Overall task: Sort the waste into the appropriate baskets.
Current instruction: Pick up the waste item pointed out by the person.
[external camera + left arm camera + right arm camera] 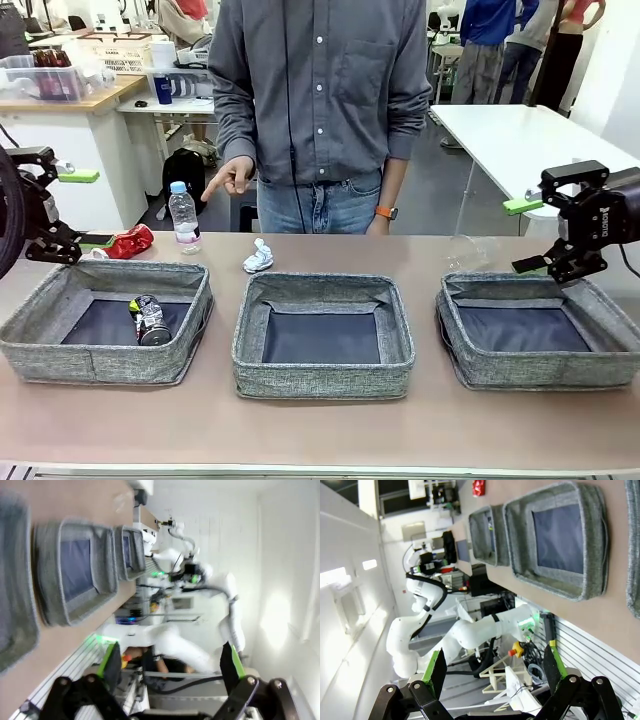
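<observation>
Three grey baskets stand in a row: left point(90, 362), middle point(320, 380) and right point(545, 370). A dark drink can point(150, 320) lies in the left basket. Behind the baskets on the table are a dented red can point(128, 242), an upright clear bottle point(183, 218), a white paper wad point(258, 257) and a clear plastic cup point(470, 250). My left gripper point(85, 208) hangs open and holds nothing at the left edge, beside the red can. Above the right basket's far corner my right gripper point(525, 235) is open, with nothing between its fingers. In each wrist view the gripper point(170, 665) point(495, 667) stands open, with nothing between its fingers.
A person stands at the far side, one hand point(232, 180) pointing down above the bottle. The right wrist view shows the middle basket point(592, 545), the left basket point(482, 535) and the red can point(478, 487). In the left wrist view the middle basket point(50, 580) appears sideways.
</observation>
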### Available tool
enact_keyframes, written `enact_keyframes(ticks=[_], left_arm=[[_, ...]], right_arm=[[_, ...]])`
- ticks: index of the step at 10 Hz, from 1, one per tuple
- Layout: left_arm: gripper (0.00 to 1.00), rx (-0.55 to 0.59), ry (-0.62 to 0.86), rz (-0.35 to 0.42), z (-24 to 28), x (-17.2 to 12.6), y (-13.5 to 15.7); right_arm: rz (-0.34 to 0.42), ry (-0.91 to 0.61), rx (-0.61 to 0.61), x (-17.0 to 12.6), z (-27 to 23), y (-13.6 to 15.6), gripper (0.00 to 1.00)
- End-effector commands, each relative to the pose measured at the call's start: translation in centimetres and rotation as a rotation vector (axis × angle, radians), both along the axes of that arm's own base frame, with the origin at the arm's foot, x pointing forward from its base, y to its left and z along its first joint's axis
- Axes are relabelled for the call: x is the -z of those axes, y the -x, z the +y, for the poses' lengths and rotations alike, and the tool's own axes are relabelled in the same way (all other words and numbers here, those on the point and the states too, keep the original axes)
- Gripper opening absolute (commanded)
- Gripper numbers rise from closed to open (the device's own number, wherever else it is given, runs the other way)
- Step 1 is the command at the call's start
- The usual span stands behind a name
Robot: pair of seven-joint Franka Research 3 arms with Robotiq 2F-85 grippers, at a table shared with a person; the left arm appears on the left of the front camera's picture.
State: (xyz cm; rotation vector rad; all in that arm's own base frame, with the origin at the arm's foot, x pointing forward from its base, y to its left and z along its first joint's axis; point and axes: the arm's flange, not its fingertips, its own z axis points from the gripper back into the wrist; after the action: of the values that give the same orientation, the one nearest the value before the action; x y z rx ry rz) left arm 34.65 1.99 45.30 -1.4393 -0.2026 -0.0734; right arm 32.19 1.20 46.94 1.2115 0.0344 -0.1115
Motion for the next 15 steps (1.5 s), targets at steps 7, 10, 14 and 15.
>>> enact_keyframes(ticks=[7, 10, 14, 15], left_arm=[[1.00, -0.134, -0.069, -0.893, 5.6, -0.5, -12.4], [1.00, -0.091, 0.037, -0.869, 5.8, 0.0, -11.3], [1.00, -0.263, -0.105, -1.212, 7.7, 1.8, -16.0], [1.00, -0.246, -0.213, -1.260, 7.5, 3.1, -17.3]], right_arm=[[0.016, -0.009, 0.005, -0.5, 0.1, 0.0, 1.00], [0.016, -0.009, 0.005, -0.5, 0.1, 0.0, 1.00], [0.016, -0.009, 0.005, -0.5, 0.1, 0.0, 1.00], [0.016, -0.009, 0.005, -0.5, 0.1, 0.0, 1.00]])
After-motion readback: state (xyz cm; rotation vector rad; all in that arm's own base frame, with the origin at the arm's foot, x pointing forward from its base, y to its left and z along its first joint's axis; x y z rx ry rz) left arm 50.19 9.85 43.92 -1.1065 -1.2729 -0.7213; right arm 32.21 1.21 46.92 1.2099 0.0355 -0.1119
